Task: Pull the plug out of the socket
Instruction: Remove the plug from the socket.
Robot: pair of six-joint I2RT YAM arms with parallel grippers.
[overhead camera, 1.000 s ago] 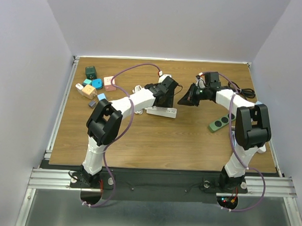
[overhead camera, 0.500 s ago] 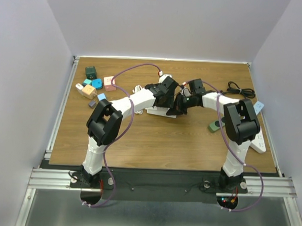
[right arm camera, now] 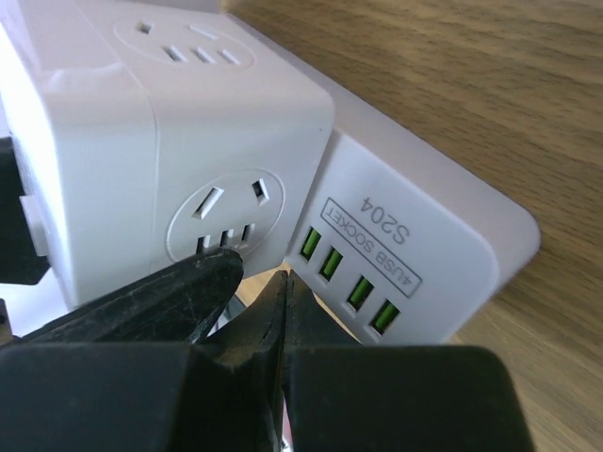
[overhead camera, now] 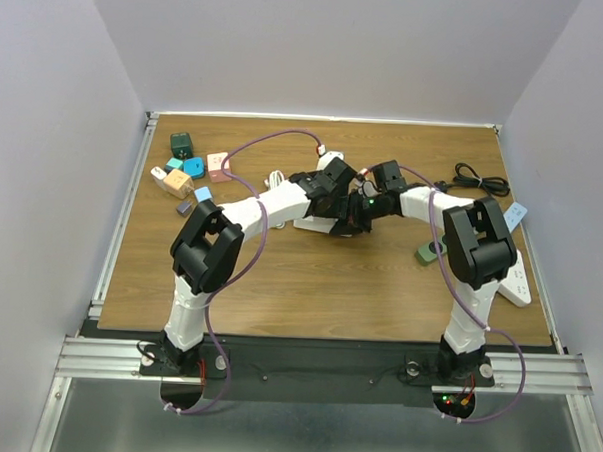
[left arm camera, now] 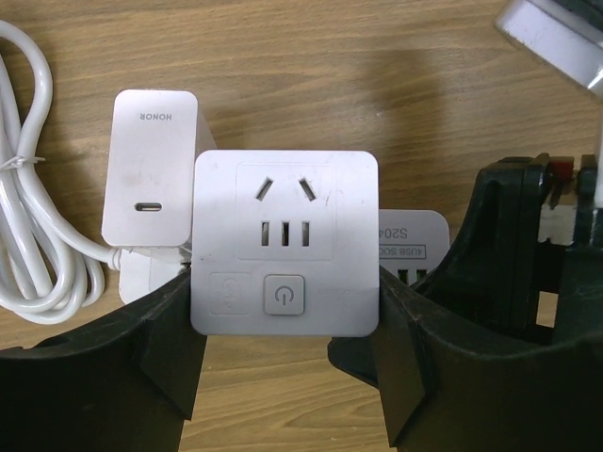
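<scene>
1. The left pincer [left arm camera: 285, 325] stands wide, with one finger on each side of the white cube plug [left arm camera: 285, 245] and the pads against its side walls. I read this as a grip. The plug sits between those fingers, seated on the strip [right arm camera: 415, 235], which lies on the surface [left arm camera: 377, 75].
2. The right pincer [right arm camera: 262, 278] is closed tight and holds nothing. Its tips sit just in front of the plug's side face, down where the plug meets the strip, beside the row of USB ports.
3. The step in hand, as I judge it, is parting the plug from the strip. The left pincer should pull straight along the pins without twisting, since a tilt would likely bind them.
4. The strip looks light and may well rise with the plug. Before pulling, press the closed right tips down on the bare strip end next to the plug, not on the plug itself.
5. The plug's walls are smooth plastic. Squeeze firmly before lifting, or the pads may slide off.
6. A charger [left arm camera: 151, 165] sits just outside one finger of the left pincer, with a coiled cable [left arm camera: 38, 235] beyond it. Lift away without dragging either.
</scene>
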